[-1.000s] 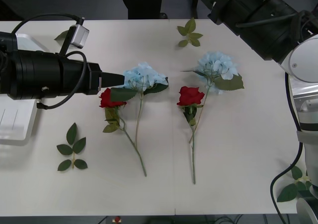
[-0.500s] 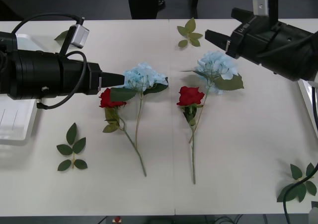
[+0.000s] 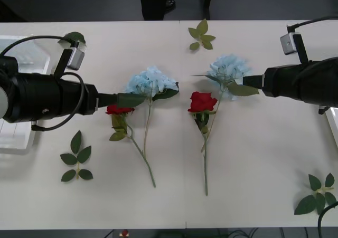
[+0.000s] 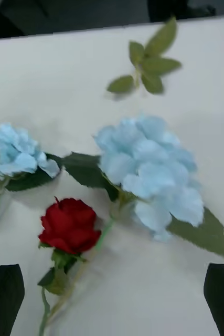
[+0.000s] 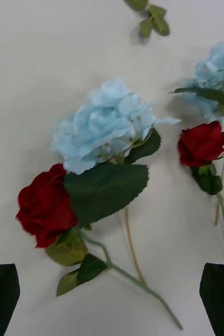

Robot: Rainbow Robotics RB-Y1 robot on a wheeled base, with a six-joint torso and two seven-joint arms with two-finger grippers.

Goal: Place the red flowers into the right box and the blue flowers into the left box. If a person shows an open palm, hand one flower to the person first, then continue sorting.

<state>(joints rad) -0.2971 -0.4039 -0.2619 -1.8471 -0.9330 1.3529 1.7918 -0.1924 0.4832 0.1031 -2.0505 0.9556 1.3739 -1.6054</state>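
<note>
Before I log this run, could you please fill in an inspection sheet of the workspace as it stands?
Surface: white table.
Job's things: two blue flowers and two red flowers lie mid-table in pairs, unsorted; left box at the table's left edge.
Clutter: loose leaf sprigs.
Grippers: left gripper open over the left pair; right gripper open over the right pair.
Cables: black cable loops over the left arm.
Surroundings: dark floor beyond the table.
</note>
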